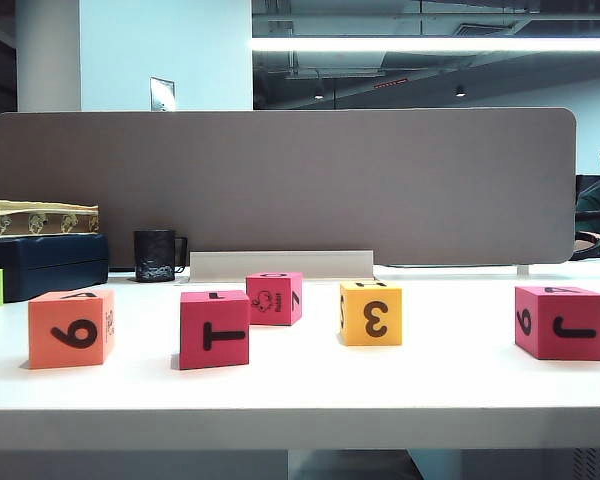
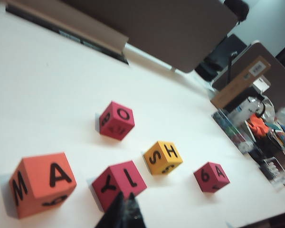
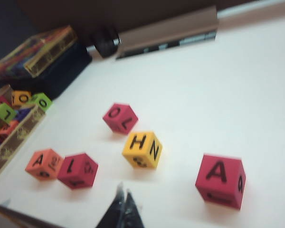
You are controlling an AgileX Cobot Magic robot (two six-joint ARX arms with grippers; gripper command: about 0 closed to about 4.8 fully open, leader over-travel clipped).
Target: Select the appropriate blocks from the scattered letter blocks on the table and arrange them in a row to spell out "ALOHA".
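Left end effector (image 2: 122,211): your fingers are pressed together and carry nothing; it is held well above bench height, out of the exterior camera's view.

Right end effector (image 3: 123,209): likewise pressed together and empty, also held up high, out of the exterior camera's view.

Letter blocks, as you see them along the bench from the exterior camera:
- orange block (image 1: 71,328), nearest the left end, front face "6", top "A";
- crimson "T" block, just right of it;
- crimson rabbit block (image 1: 274,297), set further back, top "O";
- yellow block (image 1: 370,313), front "3", top "H";
- crimson "A" block, well apart toward the right end.
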